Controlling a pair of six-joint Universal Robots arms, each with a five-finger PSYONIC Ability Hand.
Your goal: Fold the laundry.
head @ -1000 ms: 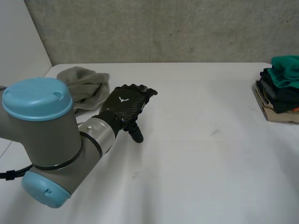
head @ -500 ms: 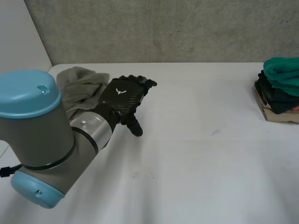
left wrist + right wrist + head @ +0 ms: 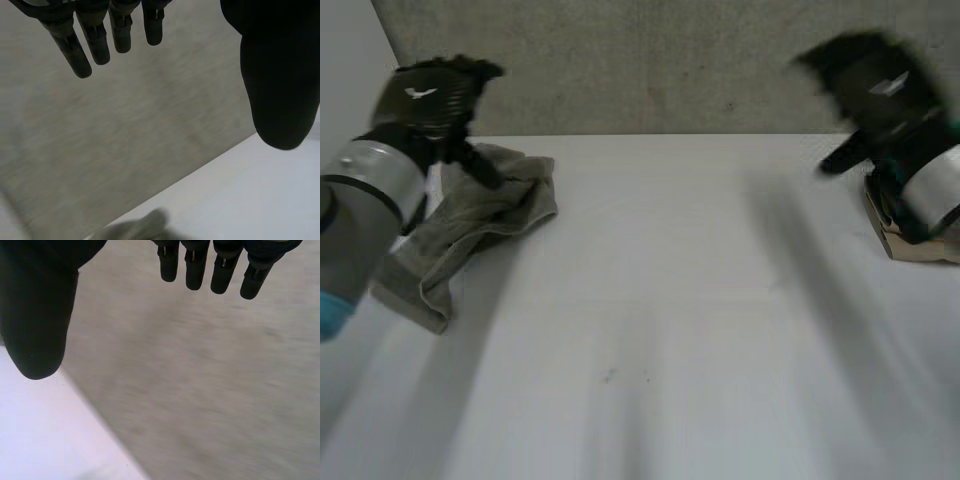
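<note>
"Looking at the laundry first, what is it like?"

"It's one towel, olive-grey, soft and thick, rumpled into loose folds. It lies at the far left of the smooth white table, with one end trailing toward the near edge."

"Does either hand have it?"

"No. The left hand, hard glossy black, hangs in front of the rough grey concrete wall, over the towel's far end. In its wrist view the fingers are straight, spread away from the thumb, and empty. The right hand is up at the far right, fingers equally straight and holding nothing."

"Anything in the way?"

"The right arm's metal wrist stands in front of a stack of folded clothes at the table's right edge, hiding most of it."
</note>
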